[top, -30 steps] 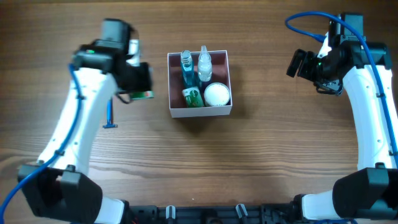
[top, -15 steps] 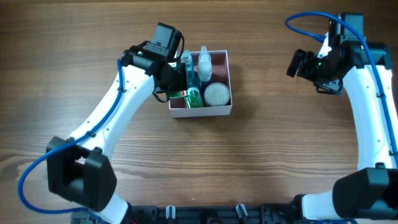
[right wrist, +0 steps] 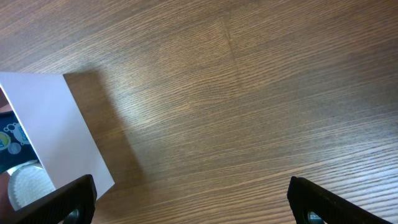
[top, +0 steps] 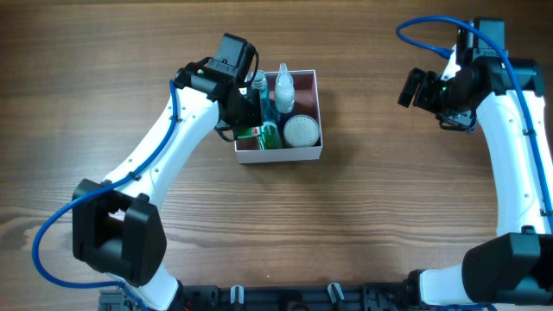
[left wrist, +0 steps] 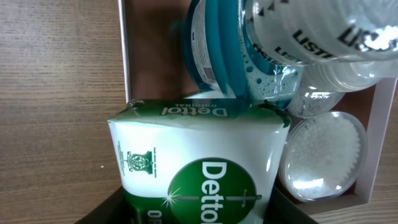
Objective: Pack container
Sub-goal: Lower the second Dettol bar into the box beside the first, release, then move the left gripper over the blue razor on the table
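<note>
The container [top: 281, 155] is a square white box with a dusty-pink inside, at the middle of the table. It holds a blue bottle [top: 263, 102], a clear bottle [top: 284, 90] and a round white tub [top: 301, 130]. My left gripper [top: 244, 111] hangs over the box's left side, opening around a green and white Dettol packet [top: 264, 134]. In the left wrist view the packet [left wrist: 193, 155] sits between the fingers [left wrist: 196, 211], its far end over the box's pink floor [left wrist: 155, 56], beside the blue bottle [left wrist: 217, 50] and the tub [left wrist: 323, 155]. My right gripper [top: 415, 89] is open and empty, well right of the box.
The right wrist view shows bare wood between the open fingers [right wrist: 199, 205] and the box's white outer wall [right wrist: 56, 124] at the left. The left arm lies across the table to the left of the box.
My left arm has swung right with the Dettol packet, from left of the box to over its left side. The right arm has not moved.
</note>
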`<act>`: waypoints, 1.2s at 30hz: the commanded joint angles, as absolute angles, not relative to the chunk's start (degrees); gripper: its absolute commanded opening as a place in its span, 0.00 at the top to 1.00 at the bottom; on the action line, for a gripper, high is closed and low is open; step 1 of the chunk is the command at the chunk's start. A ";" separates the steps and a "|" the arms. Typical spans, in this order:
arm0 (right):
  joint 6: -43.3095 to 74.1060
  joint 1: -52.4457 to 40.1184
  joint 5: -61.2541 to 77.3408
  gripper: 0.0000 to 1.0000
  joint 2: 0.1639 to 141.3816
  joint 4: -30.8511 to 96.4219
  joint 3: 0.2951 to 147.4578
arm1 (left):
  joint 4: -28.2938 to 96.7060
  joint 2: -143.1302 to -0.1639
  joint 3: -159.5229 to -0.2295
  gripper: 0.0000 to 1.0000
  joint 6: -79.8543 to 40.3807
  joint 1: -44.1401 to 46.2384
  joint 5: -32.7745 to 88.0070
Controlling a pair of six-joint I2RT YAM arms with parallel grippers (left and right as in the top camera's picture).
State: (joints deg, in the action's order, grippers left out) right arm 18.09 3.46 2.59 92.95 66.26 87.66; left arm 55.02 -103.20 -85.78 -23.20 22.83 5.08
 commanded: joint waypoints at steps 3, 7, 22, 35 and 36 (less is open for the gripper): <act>17.58 3.40 3.11 0.00 93.56 66.30 87.61 | 54.85 -103.63 -86.43 0.37 -23.40 22.79 5.56; 17.58 3.40 3.11 0.00 93.56 66.30 87.61 | 54.85 -103.63 -86.41 0.35 -23.40 22.76 5.56; 17.54 3.40 3.09 0.00 93.56 66.26 87.61 | 62.48 -98.13 -86.43 0.37 -22.94 20.60 0.45; 16.69 3.40 3.84 0.00 93.56 66.67 87.61 | 70.17 -82.06 -86.43 0.08 -22.72 2.15 -2.68; 16.69 3.40 4.40 0.00 93.56 66.61 87.61 | 71.22 -82.02 -86.41 0.07 -22.70 0.05 -2.66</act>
